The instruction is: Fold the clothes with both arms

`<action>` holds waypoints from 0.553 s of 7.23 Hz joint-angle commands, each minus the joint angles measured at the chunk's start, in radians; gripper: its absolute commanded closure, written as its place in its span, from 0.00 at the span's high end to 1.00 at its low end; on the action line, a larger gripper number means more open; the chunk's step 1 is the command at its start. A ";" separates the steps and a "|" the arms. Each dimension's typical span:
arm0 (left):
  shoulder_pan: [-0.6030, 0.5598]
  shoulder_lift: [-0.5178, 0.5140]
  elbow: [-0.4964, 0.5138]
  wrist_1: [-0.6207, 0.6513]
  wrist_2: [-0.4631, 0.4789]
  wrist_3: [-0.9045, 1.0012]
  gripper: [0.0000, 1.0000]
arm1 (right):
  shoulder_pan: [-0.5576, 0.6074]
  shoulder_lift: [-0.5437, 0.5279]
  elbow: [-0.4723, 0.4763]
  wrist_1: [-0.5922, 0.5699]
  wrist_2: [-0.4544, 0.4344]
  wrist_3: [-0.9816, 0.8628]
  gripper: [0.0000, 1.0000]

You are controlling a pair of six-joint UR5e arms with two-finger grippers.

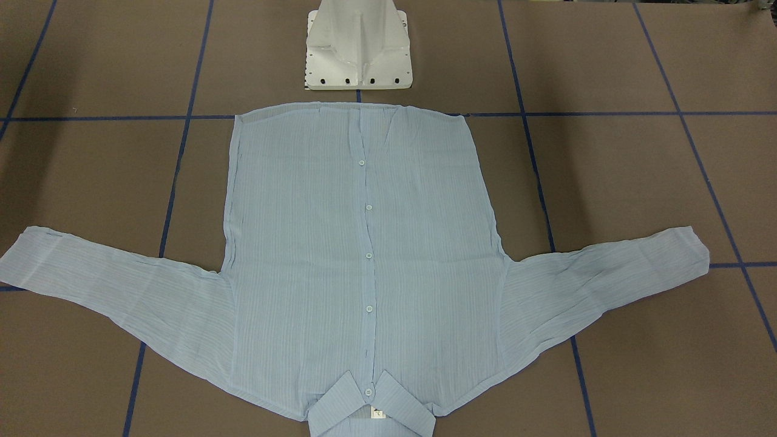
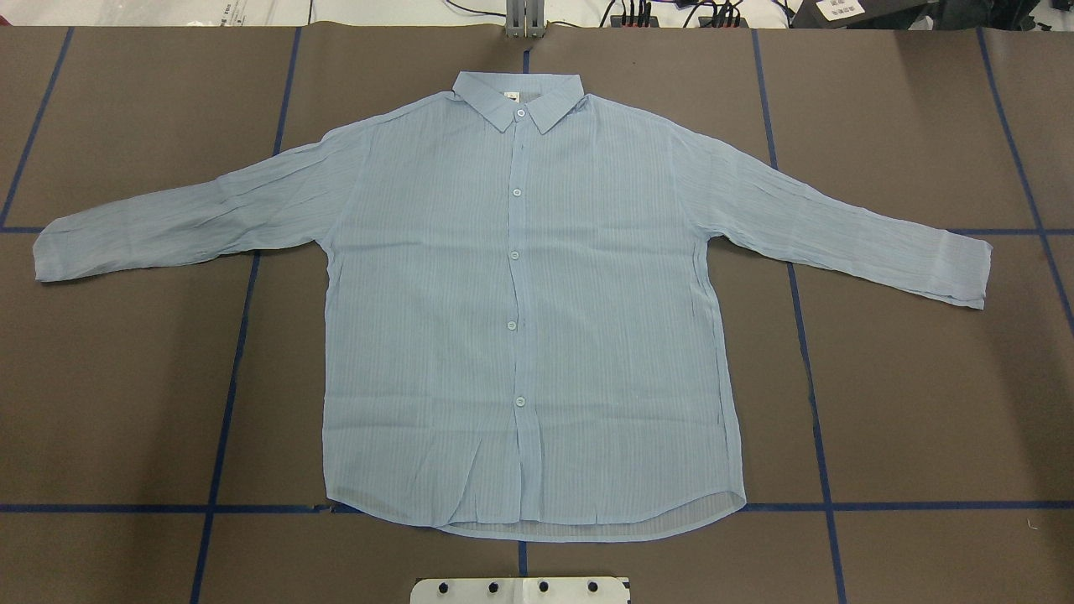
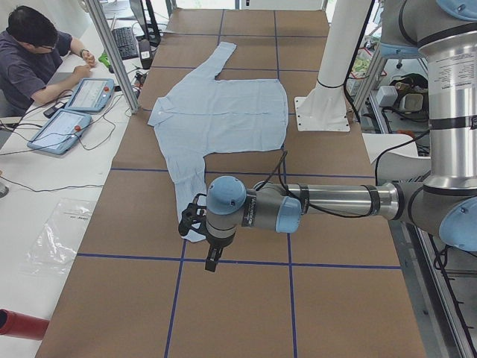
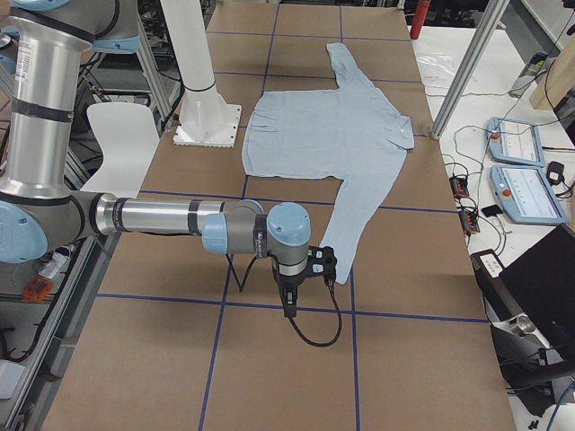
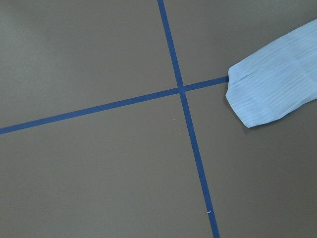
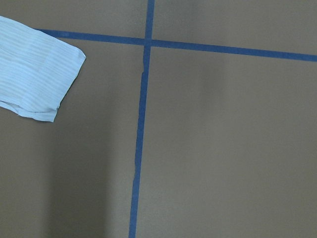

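The clothes are one light-blue button-up shirt [image 2: 529,310] lying flat and face up on the brown table, buttoned, collar [image 2: 518,96] at the far side and hem toward the robot base. Both sleeves are spread out sideways. My left arm [image 3: 328,203] reaches out low over the table, and its gripper [image 3: 191,221] hangs beyond the near sleeve's cuff [image 5: 272,94] [image 4: 322,268]. My right arm [image 4: 171,218] mirrors it, with its gripper beyond the other cuff [image 6: 37,74]. I cannot tell whether either gripper is open or shut. Neither arm shows in the overhead or front views.
Blue tape lines [image 2: 226,394] divide the table into squares. The white pedestal base [image 1: 358,51] stands at the robot side behind the hem. A person [image 3: 33,56] sits at a side desk with two tablets [image 3: 74,112]. An aluminium post [image 3: 112,52] stands at the table edge.
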 commanded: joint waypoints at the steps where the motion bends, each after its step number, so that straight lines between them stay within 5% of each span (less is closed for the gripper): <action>1: 0.000 -0.001 -0.004 -0.002 0.000 0.001 1.00 | 0.000 0.000 0.000 -0.002 0.001 0.000 1.00; 4: 0.000 0.001 -0.059 0.001 -0.005 0.001 1.00 | -0.005 0.011 0.009 0.009 0.005 0.006 1.00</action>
